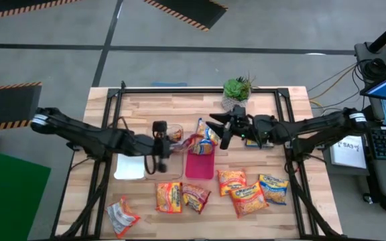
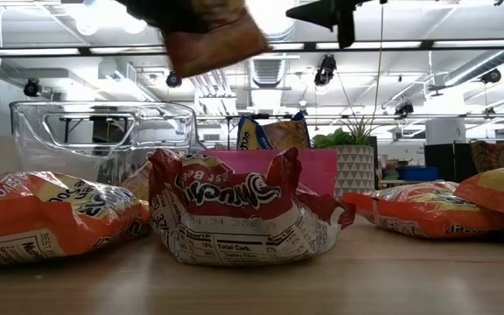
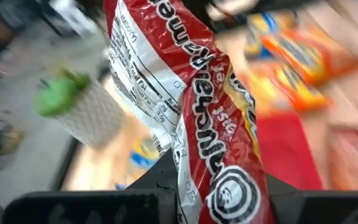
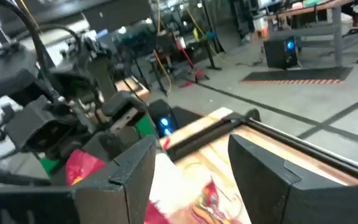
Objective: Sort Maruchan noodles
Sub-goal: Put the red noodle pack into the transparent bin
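**Left gripper holds a red packet above the trays**

Your left gripper (image 1: 169, 137) is clamped on a red Maruchan packet (image 3: 191, 112) and holds it in the air over the clear tray (image 1: 168, 163), at the middle of the table (image 1: 267, 100). In the left wrist view the packet stands up between the two dark fingers (image 3: 160, 180), its nutrition panel and white lettering facing the camera. The low view shows the same packet hanging near the top of the picture (only its lower end is visible there).

Your right gripper (image 1: 218, 130) hovers just beside it, over the far end of the red tray (image 1: 200, 163), with its jaws parted and nothing between them. A blue-accented packet (image 1: 207, 132) stands upright in that red tray.

The white tray (image 1: 129, 167) lies to the left of the clear one. Most of the remaining packets lie on the near part of the table: a red-and-white one (image 1: 122, 214) near the left corner, two (image 1: 181, 197) in front of the trays, and three more (image 1: 252, 190) to the right. A potted plant (image 1: 237, 92) sits at the far edge.
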Robot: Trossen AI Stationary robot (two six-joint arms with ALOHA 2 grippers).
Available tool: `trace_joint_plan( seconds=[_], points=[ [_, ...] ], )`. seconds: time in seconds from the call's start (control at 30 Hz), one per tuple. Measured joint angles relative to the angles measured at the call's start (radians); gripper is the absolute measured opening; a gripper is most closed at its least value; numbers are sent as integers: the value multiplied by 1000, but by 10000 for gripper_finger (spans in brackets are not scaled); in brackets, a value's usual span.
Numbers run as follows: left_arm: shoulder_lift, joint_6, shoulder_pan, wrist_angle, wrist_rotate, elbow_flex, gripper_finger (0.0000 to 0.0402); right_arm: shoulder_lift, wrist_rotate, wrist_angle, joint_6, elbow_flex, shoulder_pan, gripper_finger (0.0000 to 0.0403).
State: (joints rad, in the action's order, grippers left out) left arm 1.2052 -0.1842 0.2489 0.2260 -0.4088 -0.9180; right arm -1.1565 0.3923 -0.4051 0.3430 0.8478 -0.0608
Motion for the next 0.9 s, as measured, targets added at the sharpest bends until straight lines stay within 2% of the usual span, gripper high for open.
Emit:
trace_joint_plan(
  seconds=[0.1, 0.23, 0.73, 0.9],
  points=[
    [-32, 54, -2, 186, 48, 0, 44, 30, 1, 57, -1, 0, 0, 192],
    [-47, 117, -3, 320, 143, 7, 45, 37, 1, 105, -2, -1, -4, 192],
    [8, 111, -64, 351, 162, 90, 50, -21, 0, 119, 5, -2, -5, 192],
    [17, 94, -120, 347, 232, 96, 51, -24, 0, 129, 5, -2, -5, 192]
  ],
)
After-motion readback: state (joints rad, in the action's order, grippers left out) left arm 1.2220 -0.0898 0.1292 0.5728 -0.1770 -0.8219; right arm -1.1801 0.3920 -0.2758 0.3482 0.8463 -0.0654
